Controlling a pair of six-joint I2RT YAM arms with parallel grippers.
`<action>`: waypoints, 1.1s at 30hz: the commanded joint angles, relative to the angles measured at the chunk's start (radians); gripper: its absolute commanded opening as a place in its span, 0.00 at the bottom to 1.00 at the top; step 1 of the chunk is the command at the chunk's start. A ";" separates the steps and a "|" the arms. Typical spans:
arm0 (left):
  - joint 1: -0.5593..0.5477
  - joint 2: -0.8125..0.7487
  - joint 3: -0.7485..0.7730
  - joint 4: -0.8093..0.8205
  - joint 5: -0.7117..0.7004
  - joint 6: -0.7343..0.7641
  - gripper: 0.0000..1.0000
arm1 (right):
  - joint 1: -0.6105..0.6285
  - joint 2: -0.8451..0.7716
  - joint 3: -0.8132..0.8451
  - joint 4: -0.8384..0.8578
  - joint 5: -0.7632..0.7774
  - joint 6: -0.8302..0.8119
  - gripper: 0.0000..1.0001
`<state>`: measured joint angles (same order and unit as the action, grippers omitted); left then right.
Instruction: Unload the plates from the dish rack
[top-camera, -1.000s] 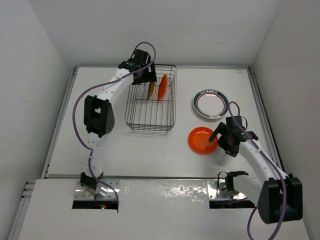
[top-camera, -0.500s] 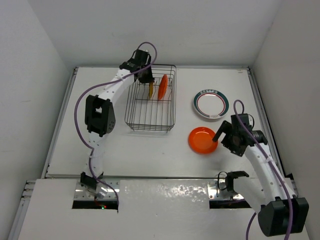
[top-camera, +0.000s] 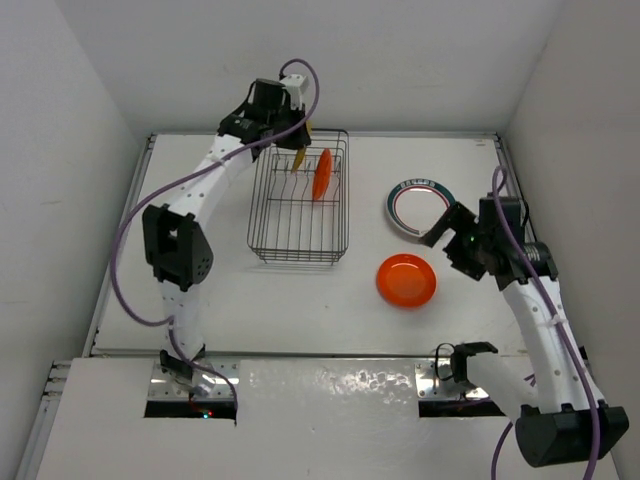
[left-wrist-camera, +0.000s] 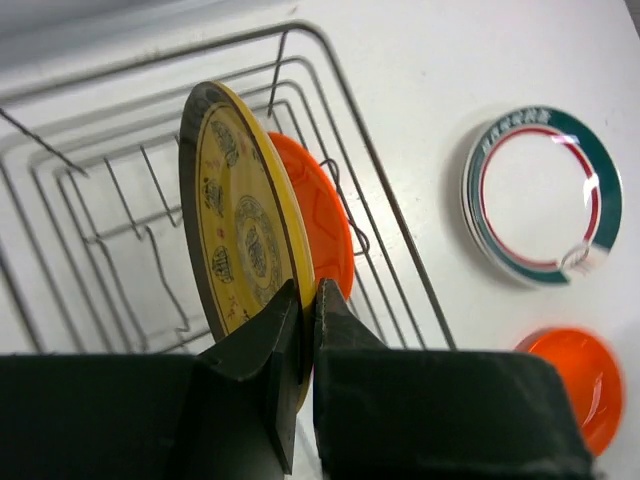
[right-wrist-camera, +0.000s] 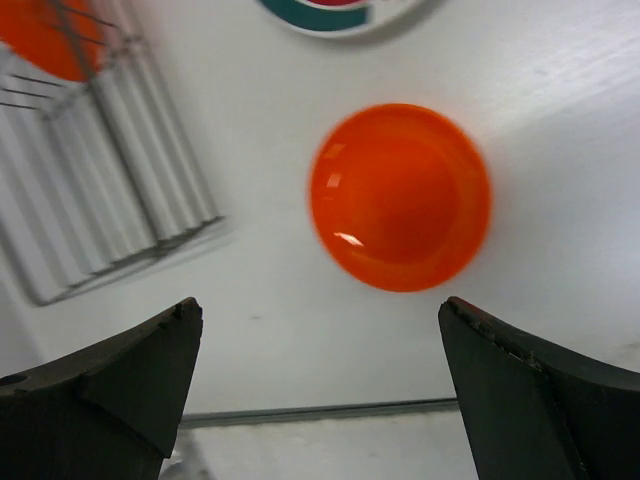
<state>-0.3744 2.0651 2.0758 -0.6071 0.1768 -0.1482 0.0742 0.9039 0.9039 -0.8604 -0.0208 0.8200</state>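
While on plate (left-wrist-camera: 238, 225) rim, left claw (left-wrist-camera: 305, 298)

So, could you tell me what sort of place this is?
Likely a robot test cell, not a kitchen: a white table between plain walls, two arms bolted at its edge, just a wire rack and plates.

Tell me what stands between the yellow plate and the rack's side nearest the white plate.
One orange plate, upright in the dish rack just behind the yellow plate; the left wrist view shows it best.
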 joint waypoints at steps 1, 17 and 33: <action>-0.078 -0.195 -0.089 0.115 0.092 0.296 0.00 | 0.004 0.071 0.159 0.131 -0.157 0.112 0.99; -0.659 -0.419 -0.439 0.227 -0.283 0.773 0.00 | 0.009 0.323 0.373 0.163 -0.183 0.297 0.97; -0.679 -0.370 -0.451 0.336 -0.327 0.629 1.00 | -0.063 0.224 0.047 0.371 -0.187 0.302 0.00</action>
<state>-1.0576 1.7149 1.6150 -0.3752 -0.0948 0.5655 0.0624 1.1744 0.9562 -0.4984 -0.2802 1.1831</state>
